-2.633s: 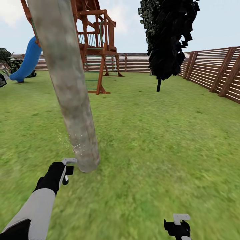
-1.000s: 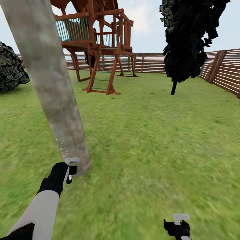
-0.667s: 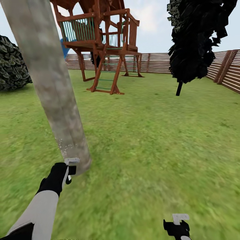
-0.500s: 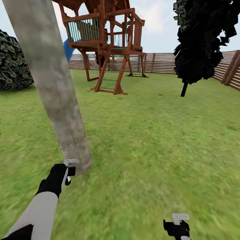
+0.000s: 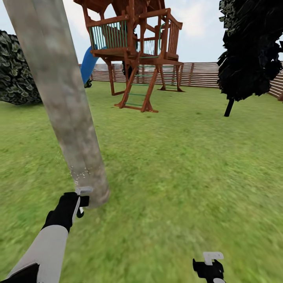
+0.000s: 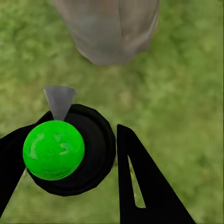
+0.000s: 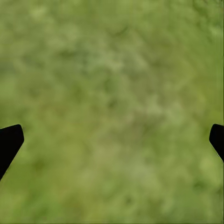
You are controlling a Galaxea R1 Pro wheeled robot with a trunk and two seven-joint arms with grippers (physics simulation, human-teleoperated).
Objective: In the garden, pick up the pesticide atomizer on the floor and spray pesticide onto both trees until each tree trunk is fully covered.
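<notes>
Lawn [image 5: 184, 165] carries everything here. Tree trunk [image 5: 65, 98] rises at the lawn's near-left; faint spray flecks low on its bark. Left gripper [image 5: 81, 200] clamps the pesticide atomizer [image 6: 70, 149] (green cap in wrist view), nozzle just beside the trunk base. Right gripper [image 5: 210, 264] hangs wide open over grass. My call: hold the nozzle square on bark, sweep upward, circle for full coverage.
</notes>
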